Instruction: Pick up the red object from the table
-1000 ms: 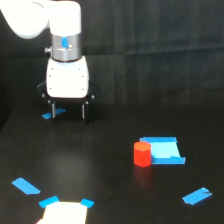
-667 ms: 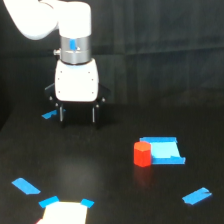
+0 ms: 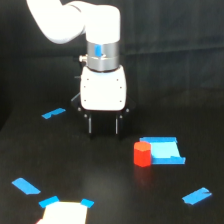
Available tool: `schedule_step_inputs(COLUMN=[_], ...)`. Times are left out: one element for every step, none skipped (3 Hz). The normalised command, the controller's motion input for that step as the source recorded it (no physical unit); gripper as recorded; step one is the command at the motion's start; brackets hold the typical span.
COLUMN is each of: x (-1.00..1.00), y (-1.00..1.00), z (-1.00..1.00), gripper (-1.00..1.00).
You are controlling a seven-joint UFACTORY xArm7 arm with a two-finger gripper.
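Note:
The red object [image 3: 142, 153] is a small red-orange block standing on the black table [image 3: 100, 175], right of centre in the exterior view, touching the left edge of a flat blue square piece [image 3: 164, 150]. My gripper [image 3: 103, 127] hangs below the white arm, up and to the left of the block and apart from it. Its two dark fingers [image 3: 90, 125] point down with a gap between them and nothing is held in it.
Blue tape strips lie at the left [image 3: 53, 113], lower left [image 3: 26, 185] and lower right [image 3: 196, 196]. A white sheet [image 3: 62, 212] taped with blue sits at the bottom edge. A dark curtain forms the back.
The arm and gripper have moved toward the exterior view's right and nearer to the red block. The block and blue piece have not moved.

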Motion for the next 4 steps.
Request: schedule_step_inputs(x=[0.69, 0.55, 1.00, 0.96], y=[-0.66, -1.00, -0.80, -0.71], z=[-1.00, -1.00, -0.34, -0.73], gripper=[0.96, 1.00, 0.19, 0.39])
